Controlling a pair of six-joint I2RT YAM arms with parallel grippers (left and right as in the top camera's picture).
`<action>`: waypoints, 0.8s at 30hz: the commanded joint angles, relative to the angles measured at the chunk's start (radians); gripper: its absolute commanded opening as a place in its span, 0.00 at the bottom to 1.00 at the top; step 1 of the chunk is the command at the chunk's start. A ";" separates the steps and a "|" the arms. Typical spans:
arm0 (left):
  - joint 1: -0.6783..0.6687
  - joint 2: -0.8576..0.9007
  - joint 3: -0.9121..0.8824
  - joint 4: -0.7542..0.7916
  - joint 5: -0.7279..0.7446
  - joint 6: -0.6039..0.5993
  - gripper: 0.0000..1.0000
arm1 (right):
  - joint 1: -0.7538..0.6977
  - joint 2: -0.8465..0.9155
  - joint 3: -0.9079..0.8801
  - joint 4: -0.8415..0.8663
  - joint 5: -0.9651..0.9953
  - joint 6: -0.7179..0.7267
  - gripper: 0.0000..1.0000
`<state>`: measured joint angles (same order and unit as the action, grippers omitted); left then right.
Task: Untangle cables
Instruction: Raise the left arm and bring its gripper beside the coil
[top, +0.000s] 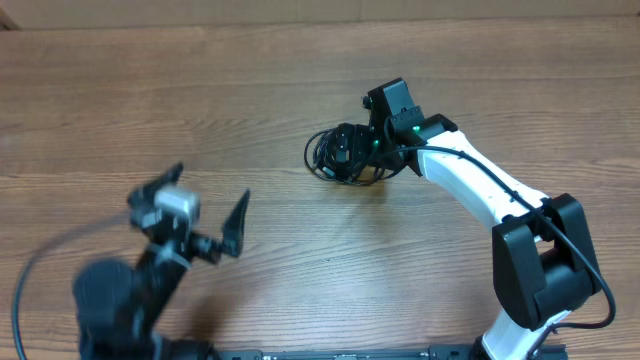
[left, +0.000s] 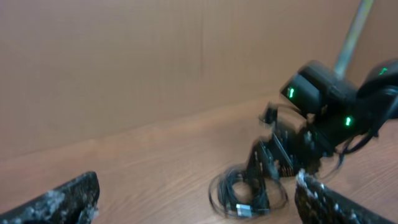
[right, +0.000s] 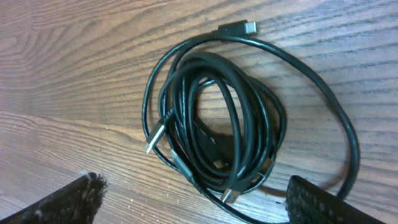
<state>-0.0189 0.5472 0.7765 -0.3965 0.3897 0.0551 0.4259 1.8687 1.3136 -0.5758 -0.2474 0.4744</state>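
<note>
Left gripper (top: 205, 203) was nearest, jaws wide apart and empty, on the move. Farther back and to the right, the cables (top: 330, 158) lay in one tangled coil on the table (top: 200, 90). The right gripper (right: 193, 190) was spread open straddling them, likely lining up a grab. No containers anywhere.

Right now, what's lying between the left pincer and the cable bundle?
Nothing: in the overhead view only bare wooden table separates the open left pincer from the cables.
</note>
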 joint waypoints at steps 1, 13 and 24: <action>0.005 0.220 0.172 -0.112 0.077 0.054 0.99 | 0.000 0.002 0.021 0.004 0.000 0.001 0.93; 0.006 0.666 0.264 -0.210 0.078 0.054 1.00 | 0.000 0.002 0.021 -0.024 0.000 0.001 0.98; 0.005 0.872 0.264 -0.235 0.080 0.053 1.00 | 0.000 0.002 0.021 -0.020 0.000 0.001 1.00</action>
<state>-0.0189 1.3766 1.0183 -0.6281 0.4530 0.0856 0.4263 1.8694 1.3136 -0.6006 -0.2478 0.4744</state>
